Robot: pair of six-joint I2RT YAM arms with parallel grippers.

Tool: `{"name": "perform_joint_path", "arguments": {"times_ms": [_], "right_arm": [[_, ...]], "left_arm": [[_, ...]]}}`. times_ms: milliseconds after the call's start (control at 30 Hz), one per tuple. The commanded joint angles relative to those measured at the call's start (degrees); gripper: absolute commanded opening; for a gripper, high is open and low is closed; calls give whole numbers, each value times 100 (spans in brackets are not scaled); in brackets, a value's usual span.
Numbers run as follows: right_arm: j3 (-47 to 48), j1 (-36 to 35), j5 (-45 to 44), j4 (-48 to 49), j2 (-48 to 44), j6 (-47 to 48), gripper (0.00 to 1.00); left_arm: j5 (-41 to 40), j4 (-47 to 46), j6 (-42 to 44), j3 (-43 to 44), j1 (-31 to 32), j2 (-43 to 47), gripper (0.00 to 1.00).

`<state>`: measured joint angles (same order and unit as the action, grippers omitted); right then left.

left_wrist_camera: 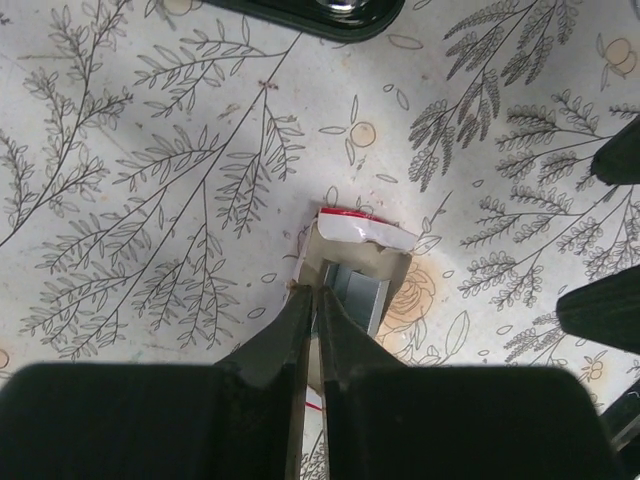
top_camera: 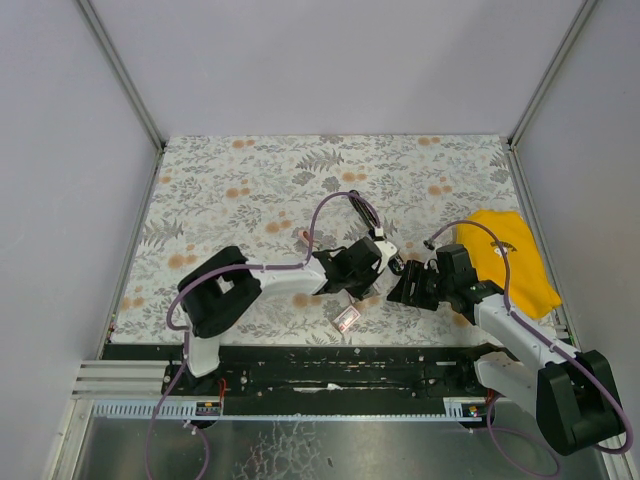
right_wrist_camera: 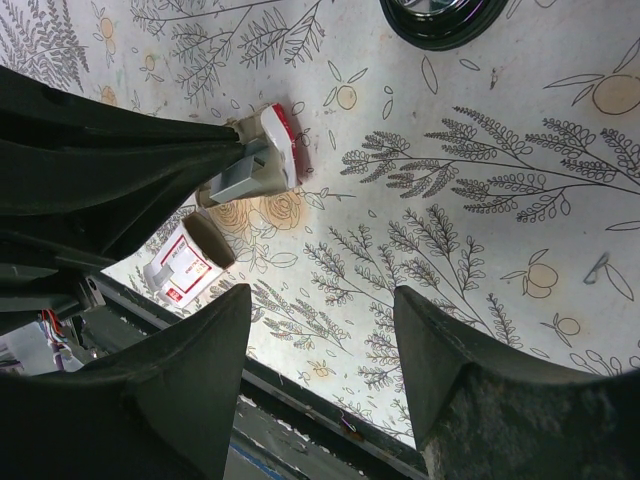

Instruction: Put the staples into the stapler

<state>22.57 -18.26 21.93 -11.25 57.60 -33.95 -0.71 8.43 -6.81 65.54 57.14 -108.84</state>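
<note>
Writing on the red-and-white staple box [left_wrist_camera: 365, 232] is too small to read. The left gripper [left_wrist_camera: 313, 297] is right at it with closed jaws over the floral table [top_camera: 420, 170], with the stapler [left_wrist_camera: 330, 12] just beyond. The right gripper [right_wrist_camera: 320, 300] holds its jaws open and empty, pale walls [top_camera: 330, 60] around.

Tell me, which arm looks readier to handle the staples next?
Left, probably: the left gripper is right at the small staple box, grey staples showing; the right gripper hangs open and empty.
</note>
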Motion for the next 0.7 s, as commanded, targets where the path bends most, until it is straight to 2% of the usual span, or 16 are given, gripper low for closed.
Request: {"name": "perform_joint_path", "arguments": {"times_ms": [0, 133, 400, 567, 667], "right_arm": [[-4, -41, -7, 140, -12, -32, 66], [5, -40, -27, 124, -9, -31, 66], [68, -42, -5, 173, 53, 16, 66], [413, -42, -61, 145, 43, 487, 68], [859, -43, -337, -92, 184, 743, 69]], "left_arm": [[240, -4, 39, 167, -21, -274, 3], [268, -3, 30, 170, -9, -281, 1], [-792, -213, 43, -85, 15, 162, 0], [-721, -426, -106, -215, 0, 578, 0], [-665, -464, -199, -230, -60, 798, 4]]}}
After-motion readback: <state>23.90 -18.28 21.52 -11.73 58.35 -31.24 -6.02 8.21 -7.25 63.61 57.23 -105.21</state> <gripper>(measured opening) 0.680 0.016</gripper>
